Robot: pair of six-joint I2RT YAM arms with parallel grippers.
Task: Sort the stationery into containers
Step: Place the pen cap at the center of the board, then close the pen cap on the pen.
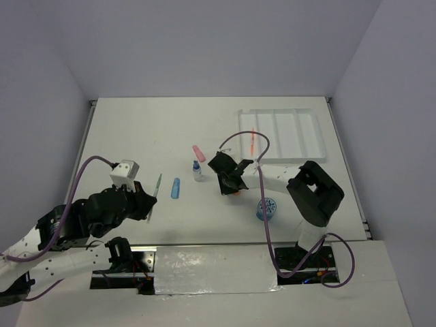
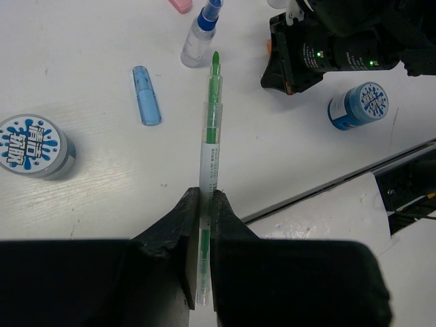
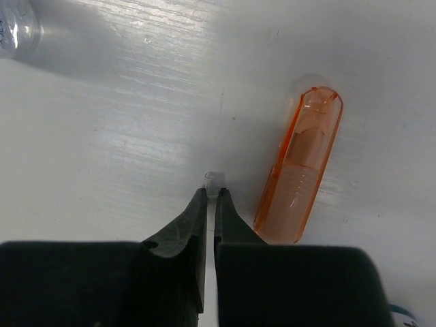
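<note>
Plain grey walls (image 1: 204, 41) enclose a smooth white table (image 1: 136, 129), where a ridged white tray (image 1: 310, 136) lies at the far right. At near left, the left gripper (image 2: 206, 194) clamps a slim clear-barrelled pen (image 2: 212, 136), its long axis running away from the arms and its green tip pointing toward the far edge. The right gripper (image 3: 212, 193), fingers nearly together, is empty by a tiny clear stub (image 3: 214, 178) just beside a glossy translucent orange capsule (image 3: 300, 170).

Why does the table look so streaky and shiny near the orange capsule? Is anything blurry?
Right wrist: light glares off the table in bright streaks; the orange capsule is sharp, the bottle in the corner blurred. Top view: even light, soft shadows. Left wrist: green pen crisp.
</note>
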